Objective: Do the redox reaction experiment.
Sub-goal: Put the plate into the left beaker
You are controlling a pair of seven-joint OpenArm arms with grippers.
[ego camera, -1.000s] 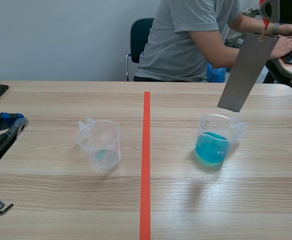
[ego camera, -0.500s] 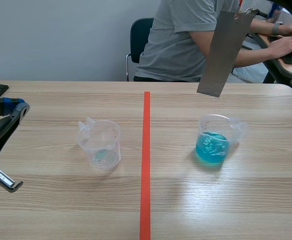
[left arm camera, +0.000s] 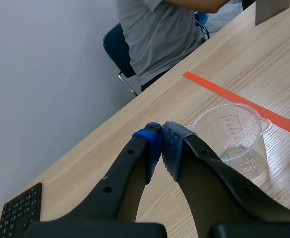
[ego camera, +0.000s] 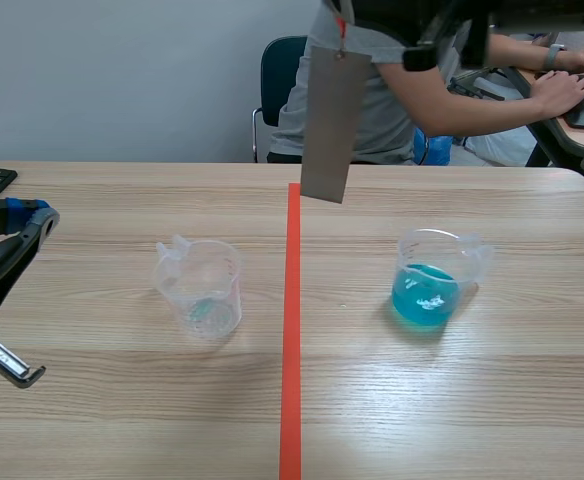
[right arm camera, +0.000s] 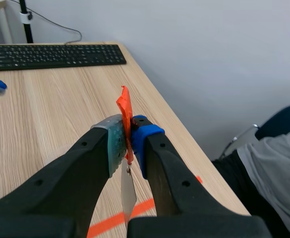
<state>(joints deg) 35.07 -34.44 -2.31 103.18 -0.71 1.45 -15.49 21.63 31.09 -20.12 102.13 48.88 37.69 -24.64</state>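
Metal strip is hanging mid-table, in neither beaker.
Left gripper (left arm camera: 162, 144) is idling closed on nothing near the clear beaker (ego camera: 200, 288). The metal strip (ego camera: 327, 125) is dangling above the tape line, its orange tag (right arm camera: 125, 106) pinched in the right gripper (right arm camera: 127, 131). Blue-solution beaker (ego camera: 430, 280) is standing further right. Judgement: steady any swing, centre over the mouth, lower straight.
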